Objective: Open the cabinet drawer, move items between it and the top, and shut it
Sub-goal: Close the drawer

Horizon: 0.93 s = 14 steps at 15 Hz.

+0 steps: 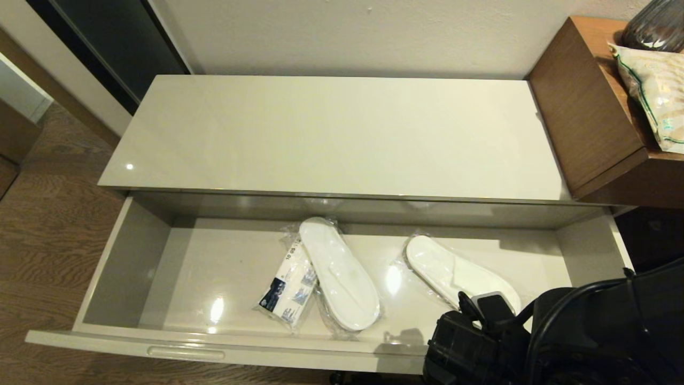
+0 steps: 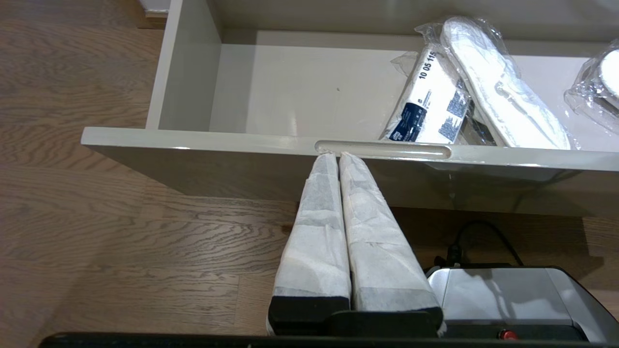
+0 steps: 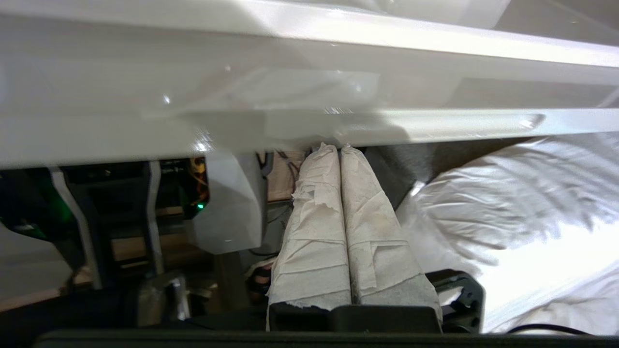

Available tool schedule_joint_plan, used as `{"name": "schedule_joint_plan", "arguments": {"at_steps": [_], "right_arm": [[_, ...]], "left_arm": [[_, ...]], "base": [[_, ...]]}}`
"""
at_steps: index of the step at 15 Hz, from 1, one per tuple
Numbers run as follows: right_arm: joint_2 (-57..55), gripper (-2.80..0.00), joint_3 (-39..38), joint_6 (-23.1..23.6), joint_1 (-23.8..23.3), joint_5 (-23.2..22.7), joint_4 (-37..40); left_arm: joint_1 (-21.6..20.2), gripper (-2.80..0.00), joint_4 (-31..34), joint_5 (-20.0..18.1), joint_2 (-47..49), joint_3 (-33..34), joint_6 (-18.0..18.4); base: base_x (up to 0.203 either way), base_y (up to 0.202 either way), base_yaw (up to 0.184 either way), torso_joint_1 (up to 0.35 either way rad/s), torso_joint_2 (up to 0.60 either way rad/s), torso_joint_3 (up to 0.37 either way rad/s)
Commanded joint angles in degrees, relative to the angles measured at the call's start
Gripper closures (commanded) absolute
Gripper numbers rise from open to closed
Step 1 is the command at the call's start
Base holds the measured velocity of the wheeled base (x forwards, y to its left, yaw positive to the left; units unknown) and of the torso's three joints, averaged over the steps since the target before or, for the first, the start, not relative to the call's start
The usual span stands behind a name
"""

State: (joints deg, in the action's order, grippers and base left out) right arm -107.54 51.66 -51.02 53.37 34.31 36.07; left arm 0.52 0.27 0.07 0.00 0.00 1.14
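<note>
The cabinet drawer (image 1: 123, 267) stands pulled far out under the glossy cream top (image 1: 331, 133), which is bare. Two wrapped white slippers lie on its floor, one in the middle (image 1: 339, 272) and one to the right (image 1: 454, 270). In the left wrist view the same slippers show as the middle one (image 2: 498, 92) and the right one (image 2: 607, 72). My left gripper (image 2: 337, 155) is shut and empty, its tips at the left end of a handle slot (image 2: 387, 149) in the drawer front. My right gripper (image 3: 332, 147) is shut and empty too, its tips against the drawer front (image 3: 193, 130).
A blue-and-white printed packet (image 1: 288, 291) lies beside the middle slipper. The taller brown wooden desk (image 1: 588, 107) adjoins the cabinet on the right and carries a bag (image 1: 657, 91). Wood floor (image 1: 48, 240) lies to the left. My right arm (image 1: 481, 337) covers the drawer's front right corner.
</note>
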Motion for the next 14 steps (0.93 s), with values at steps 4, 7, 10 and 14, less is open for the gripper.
{"name": "schedule_joint_plan", "arguments": {"at_steps": [4, 7, 10, 14], "right_arm": [[1.4, 0.00, 2.2, -1.2, -6.2, -0.8, 2.1], [3.3, 0.00, 2.3, -2.2, -10.4, -3.0, 2.9], [4.7, 0.00, 2.2, -6.0, -10.3, -5.8, 4.0], [8.9, 0.00, 6.2, -7.9, -9.5, -6.1, 11.1]], "left_arm": [[0.0, 0.00, 0.0, 0.0, 0.0, 0.0, 0.0], [0.0, 0.00, 0.1, 0.0, 0.0, 0.0, 0.0], [0.0, 0.00, 0.0, 0.0, 0.0, 0.0, 0.0], [0.0, 0.00, 0.0, 0.0, 0.0, 0.0, 0.0]], "base": [[0.000, 0.000, 0.000, 0.000, 0.00, 0.000], [0.000, 0.000, 0.000, 0.000, 0.00, 0.000], [0.000, 0.000, 0.000, 0.000, 0.00, 0.000], [0.000, 0.000, 0.000, 0.000, 0.00, 0.000]]}}
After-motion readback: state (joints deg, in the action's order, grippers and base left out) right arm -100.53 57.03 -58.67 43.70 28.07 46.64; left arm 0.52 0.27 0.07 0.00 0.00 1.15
